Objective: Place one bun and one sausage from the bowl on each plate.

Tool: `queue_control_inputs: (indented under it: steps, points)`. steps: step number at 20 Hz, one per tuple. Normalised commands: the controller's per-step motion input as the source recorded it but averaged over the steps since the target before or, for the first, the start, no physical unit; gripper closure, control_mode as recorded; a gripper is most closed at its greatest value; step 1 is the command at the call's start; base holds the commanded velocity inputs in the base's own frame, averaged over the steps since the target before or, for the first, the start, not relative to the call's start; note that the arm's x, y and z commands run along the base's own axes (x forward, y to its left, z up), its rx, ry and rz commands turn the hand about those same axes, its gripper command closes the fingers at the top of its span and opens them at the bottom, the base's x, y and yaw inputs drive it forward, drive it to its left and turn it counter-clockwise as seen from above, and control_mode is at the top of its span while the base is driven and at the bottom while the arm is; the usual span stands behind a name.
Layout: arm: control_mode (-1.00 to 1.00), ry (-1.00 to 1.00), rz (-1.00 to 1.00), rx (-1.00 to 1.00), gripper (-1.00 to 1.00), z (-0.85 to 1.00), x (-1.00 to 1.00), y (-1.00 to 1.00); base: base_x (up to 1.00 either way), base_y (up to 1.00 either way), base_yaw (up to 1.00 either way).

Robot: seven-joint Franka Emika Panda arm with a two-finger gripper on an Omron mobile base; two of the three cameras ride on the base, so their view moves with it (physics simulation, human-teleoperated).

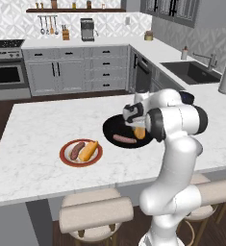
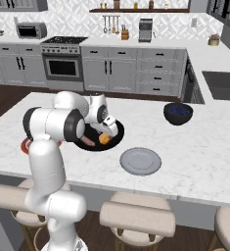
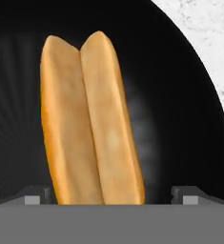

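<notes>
Jaws: gripper (image 3: 111,193) spread wide, straddling the bun (image 3: 92,119), holding nothing
Bun: lies in the black bowl (image 1: 112,127), lengthwise between the finger tips (image 3: 35,194)
Sausage: one in the bowl (image 1: 124,140), beside the bun
Plates: red-rimmed plate (image 1: 66,158) already carries a bun and a sausage; grey plate (image 2: 140,161) bare, on the tabletop (image 1: 37,125) just beside the bowl
Risk: soft bun may squash or tip out if pinched near one end; a low descent could strike the bowl's floor
Materials: bun golden, split, oblong, matte; bowl glossy, shallow, round; tabletop white marble, veined
</notes>
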Motion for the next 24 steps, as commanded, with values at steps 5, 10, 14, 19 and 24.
queue_control_inputs:
  steps: [5,10,14,19,24]
  points:
    - [-1.0,0.0,0.02,0.03,-1.0,-0.28,0.31,0.04,0.0,0.0,0.0]
    - [-1.0,-0.01,0.0,0.0,-1.0,-0.43,0.08,0.0,0.0,0.0,0.0]
    - [-1.0,-0.05,0.0,0.0,-1.0,-0.28,0.26,0.06,0.0,0.0,0.0]
    - [-1.0,-0.05,0.01,0.0,1.0,-0.15,0.14,0.09,0.0,0.0,0.0]
    - [-1.0,-0.14,0.0,0.0,1.0,0.46,-0.51,0.0,0.0,0.0,0.0]
